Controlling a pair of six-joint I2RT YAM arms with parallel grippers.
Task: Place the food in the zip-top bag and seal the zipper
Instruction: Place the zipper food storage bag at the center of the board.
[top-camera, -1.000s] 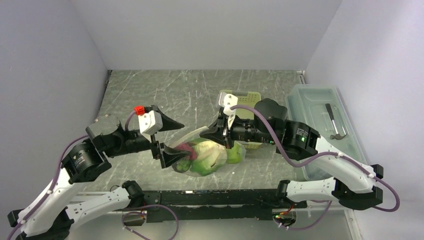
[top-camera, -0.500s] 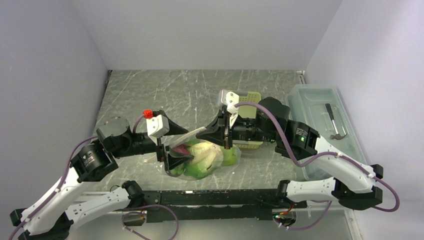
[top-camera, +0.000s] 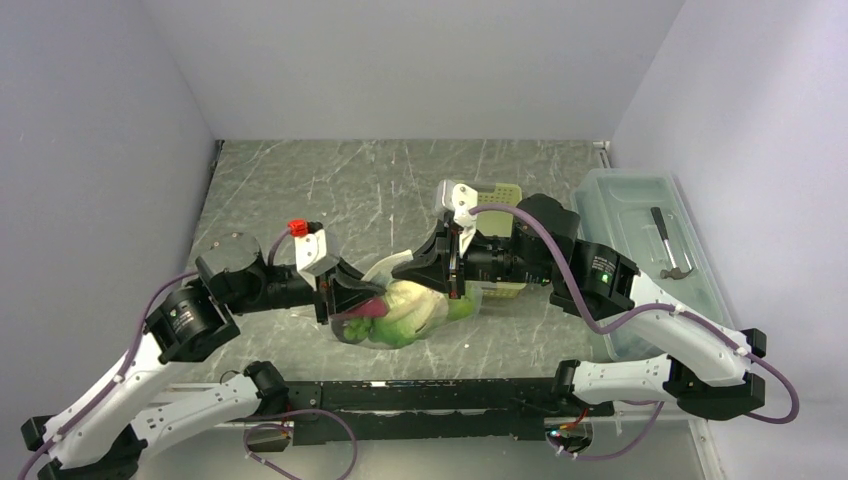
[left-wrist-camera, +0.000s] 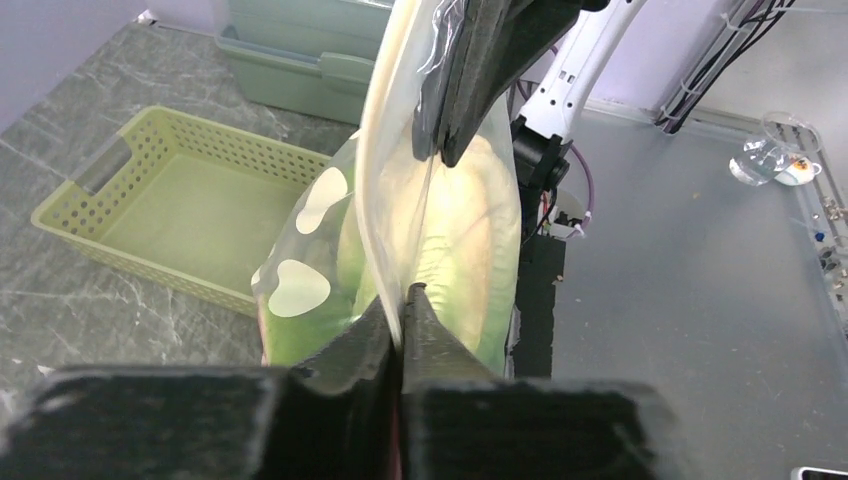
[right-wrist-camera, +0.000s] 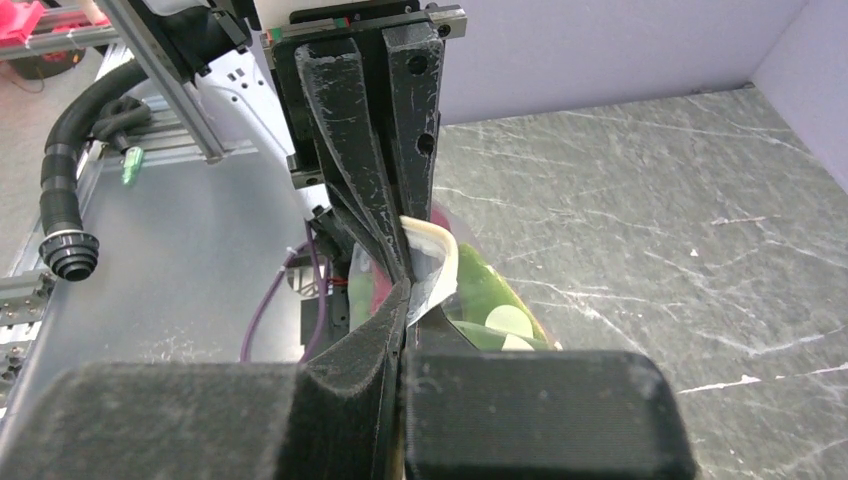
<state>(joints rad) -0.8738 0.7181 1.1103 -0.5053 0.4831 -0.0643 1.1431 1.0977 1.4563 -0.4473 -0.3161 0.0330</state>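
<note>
The zip-top bag (top-camera: 412, 318), clear with white dots, hangs between my two grippers near the table's front edge. Inside it is food: pale green lettuce (top-camera: 408, 303), a red strip (top-camera: 362, 309) and green fruit (top-camera: 462, 307). My left gripper (top-camera: 365, 292) is shut on the bag's mouth edge, pinching the whitish zipper (left-wrist-camera: 375, 180) at its fingertips (left-wrist-camera: 403, 300). My right gripper (top-camera: 410, 272) is shut on the same edge further along, facing the left one; in its own view the strip (right-wrist-camera: 435, 250) curls out of its jaws (right-wrist-camera: 405, 292).
A yellow-green basket (top-camera: 500, 195) stands just behind the right gripper, partly hidden by it. A clear lidded box (top-camera: 640, 260) with a small hammer (top-camera: 668, 245) inside lies along the right wall. The marbled table (top-camera: 300, 190) stretches to the back wall.
My left gripper has shut on the bag's mouth edge; a second ago it stood wide open. The right gripper has kept its grip, drifting slightly left.
</note>
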